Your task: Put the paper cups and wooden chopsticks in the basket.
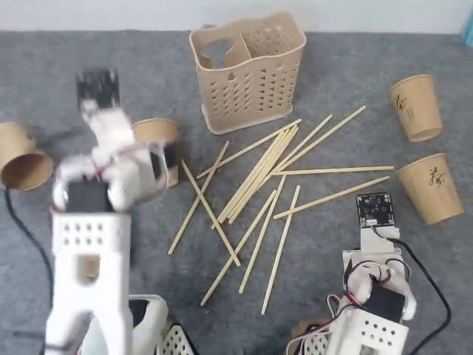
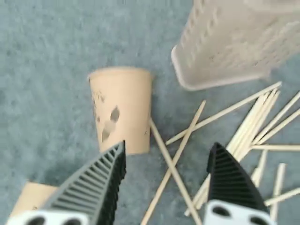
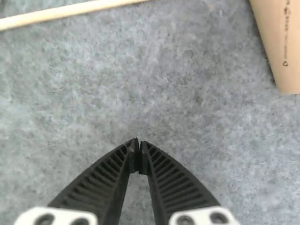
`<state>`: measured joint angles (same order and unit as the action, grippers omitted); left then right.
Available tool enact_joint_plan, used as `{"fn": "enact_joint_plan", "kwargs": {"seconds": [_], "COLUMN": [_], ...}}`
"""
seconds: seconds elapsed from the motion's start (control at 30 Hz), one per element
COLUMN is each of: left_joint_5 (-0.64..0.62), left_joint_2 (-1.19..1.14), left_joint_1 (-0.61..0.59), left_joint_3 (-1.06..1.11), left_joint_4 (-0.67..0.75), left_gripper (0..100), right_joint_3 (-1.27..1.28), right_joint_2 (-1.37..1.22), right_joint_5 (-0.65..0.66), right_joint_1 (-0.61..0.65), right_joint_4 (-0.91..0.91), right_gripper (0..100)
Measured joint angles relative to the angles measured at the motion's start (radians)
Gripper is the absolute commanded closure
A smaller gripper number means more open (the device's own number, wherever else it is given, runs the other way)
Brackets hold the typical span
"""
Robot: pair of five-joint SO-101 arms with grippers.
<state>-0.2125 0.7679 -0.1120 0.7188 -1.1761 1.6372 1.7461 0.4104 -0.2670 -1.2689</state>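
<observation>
Left gripper (image 2: pixel 168 147) hangs spread wide over the tipped cup (image 2: pixel 121 108) near the basket (image 2: pixel 225 51); right gripper (image 3: pixel 138 144) is pinched shut on nothing. Grab off-centre and that cup probably rolls, dragging the chopstick (image 2: pixel 159 140) against it.

A grey felt table (image 1: pixel 347 66) carries everything. A basket (image 1: pixel 251 81) stands upright at 12 o'clock. Chopsticks (image 1: pixel 259 174) lie scattered and crossing over the middle. One cup (image 1: pixel 416 107) lies at 2 o'clock and a second cup (image 1: pixel 431 187) at 3, apart from the sticks. A third cup (image 1: pixel 22 155) lies at 9 by the edge, and a fourth cup (image 1: pixel 151 129) at 10, nearer the sticks.
</observation>
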Motion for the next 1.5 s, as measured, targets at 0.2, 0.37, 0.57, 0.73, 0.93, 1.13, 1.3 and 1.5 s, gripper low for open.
{"fn": "enact_joint_plan", "kwargs": {"seconds": [0.2, 0.37, 0.57, 0.73, 0.93, 1.13, 1.3, 1.5], "left_joint_5": [0.002, 0.000, 0.002, 0.002, 0.000, 0.002, 0.002, 0.002], "left_joint_2": [0.149, 0.160, 0.160, 0.160, 0.160, 0.160, 0.160, 0.160], "left_joint_1": [-0.003, -0.012, 0.026, 0.029, 0.003, 0.005, 0.005, 0.005], "left_joint_3": [0.381, 0.555, 0.597, 0.597, 0.597, 0.597, 0.597, 0.597], "left_joint_4": [0.229, 0.454, 0.511, 0.519, 0.535, 0.548, 0.548, 0.548], "left_gripper": [73, 73, 73, 73, 73, 73, 73, 73], "right_joint_3": [-0.025, -0.212, -0.624, -1.086, -1.692, -2.180, -2.340, -2.363], "right_joint_2": [-0.008, -0.049, -0.394, -0.850, -1.373, -1.754, -1.909, -1.967], "right_joint_5": [0.000, 0.000, -0.153, -0.305, -0.400, -0.419, -0.419, -0.420], "right_joint_1": [0.006, 0.109, 0.256, 0.345, 0.430, 0.511, 0.565, 0.671], "right_joint_4": [0.132, 0.147, 0.138, 0.054, -0.104, -0.210, -0.216, -0.153], "right_gripper": [99.2, 99.1, 84.6, 83.4, 83.4, 83.4, 83.4, 83.4]}}
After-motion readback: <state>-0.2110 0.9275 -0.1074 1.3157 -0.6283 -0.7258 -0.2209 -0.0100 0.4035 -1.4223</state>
